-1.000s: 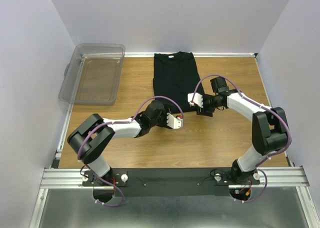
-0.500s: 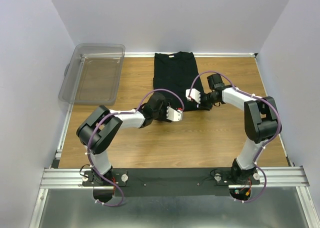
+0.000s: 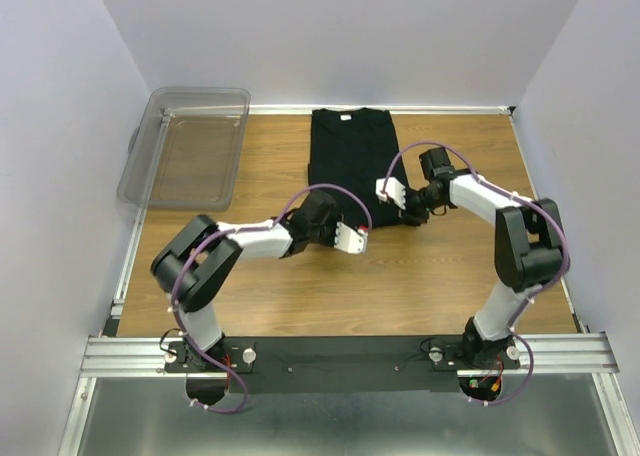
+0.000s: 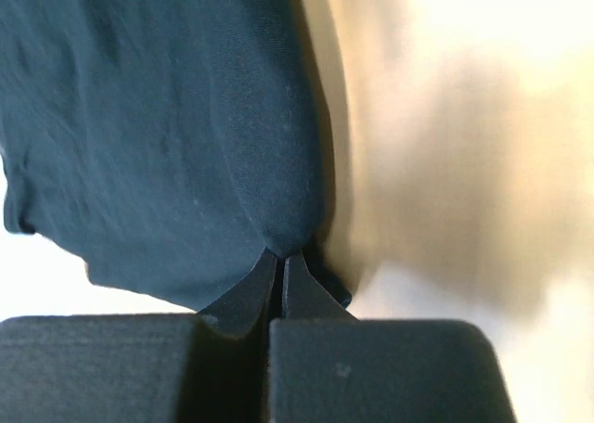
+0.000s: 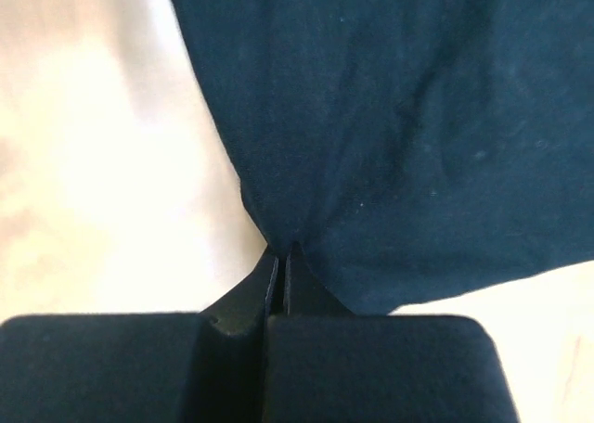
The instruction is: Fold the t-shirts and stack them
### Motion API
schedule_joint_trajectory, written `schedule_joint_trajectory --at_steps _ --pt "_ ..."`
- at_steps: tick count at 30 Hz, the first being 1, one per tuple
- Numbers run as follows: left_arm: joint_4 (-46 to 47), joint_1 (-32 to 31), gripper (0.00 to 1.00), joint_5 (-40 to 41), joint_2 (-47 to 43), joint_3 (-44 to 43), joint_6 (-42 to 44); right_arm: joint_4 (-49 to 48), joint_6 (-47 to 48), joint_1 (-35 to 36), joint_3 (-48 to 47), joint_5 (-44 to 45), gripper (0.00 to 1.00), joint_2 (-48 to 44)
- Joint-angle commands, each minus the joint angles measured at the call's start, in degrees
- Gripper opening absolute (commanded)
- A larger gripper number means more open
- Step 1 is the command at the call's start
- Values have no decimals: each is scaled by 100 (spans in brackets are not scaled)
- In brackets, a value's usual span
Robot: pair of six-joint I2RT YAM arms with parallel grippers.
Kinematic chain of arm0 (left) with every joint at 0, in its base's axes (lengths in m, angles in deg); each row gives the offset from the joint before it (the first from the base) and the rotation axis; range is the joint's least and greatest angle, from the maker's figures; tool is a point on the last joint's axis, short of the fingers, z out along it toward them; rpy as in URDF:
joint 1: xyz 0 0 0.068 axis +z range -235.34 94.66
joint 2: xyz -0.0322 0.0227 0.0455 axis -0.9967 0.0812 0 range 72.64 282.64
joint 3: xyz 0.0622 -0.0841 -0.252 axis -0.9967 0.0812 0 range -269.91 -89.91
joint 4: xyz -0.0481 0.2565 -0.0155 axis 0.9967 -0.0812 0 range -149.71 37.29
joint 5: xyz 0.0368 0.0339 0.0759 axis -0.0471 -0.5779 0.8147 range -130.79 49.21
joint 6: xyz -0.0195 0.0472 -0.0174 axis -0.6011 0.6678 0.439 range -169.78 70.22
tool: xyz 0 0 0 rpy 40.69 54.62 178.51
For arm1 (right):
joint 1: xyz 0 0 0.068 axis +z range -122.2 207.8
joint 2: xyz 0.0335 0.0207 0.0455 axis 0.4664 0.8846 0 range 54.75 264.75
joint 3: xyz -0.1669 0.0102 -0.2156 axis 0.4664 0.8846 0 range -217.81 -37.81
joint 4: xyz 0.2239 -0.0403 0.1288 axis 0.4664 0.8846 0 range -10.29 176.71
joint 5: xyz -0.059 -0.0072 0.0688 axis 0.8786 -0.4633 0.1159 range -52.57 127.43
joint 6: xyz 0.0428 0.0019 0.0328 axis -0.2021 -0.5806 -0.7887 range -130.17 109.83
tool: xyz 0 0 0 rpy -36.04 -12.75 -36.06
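Two pinches on t-shirt (image 3: 350, 161) near hem: L hand (image 4: 281, 258) & R hand (image 5: 281, 252)

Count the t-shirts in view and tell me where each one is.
1. The black t-shirt lies at the far middle of the table, its near edge pinched by the left gripper and the right gripper. Others may be hidden beneath it.

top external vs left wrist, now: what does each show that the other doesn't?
Only top external: the whole black t-shirt lying at the far middle of the table, the clear bin at far left, and the right hand at the shirt's near edge. Only left wrist: a close view of the left hand shut on a pinch of the fabric's edge. Both: the t-shirt, the table, the left hand.
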Motion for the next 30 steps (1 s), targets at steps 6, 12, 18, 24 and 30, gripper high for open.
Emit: schedule_joint_trajectory --at_steps 6,12,18,24,30 --pt "-2465 -1927 0 -1289 -1339 27 -1268 2804 782 -27 1205 -465 1 -2580" --pt "-2161 -2219 0 -1299 -1973 326 -1648 3061 432 -27 1462 -307 1 -3330" --pt "-1862 -1246 0 -1166 -1921 71 -1323 2446 -69 -36 51 -113 1 -2480" --pt "-563 126 0 -1359 -1764 -287 -849 1892 -727 -36 -2131 -341 1 -584" --pt "186 1093 0 -1105 -543 -1272 -795 1611 -1527 -36 -4484 -500 1 1237"
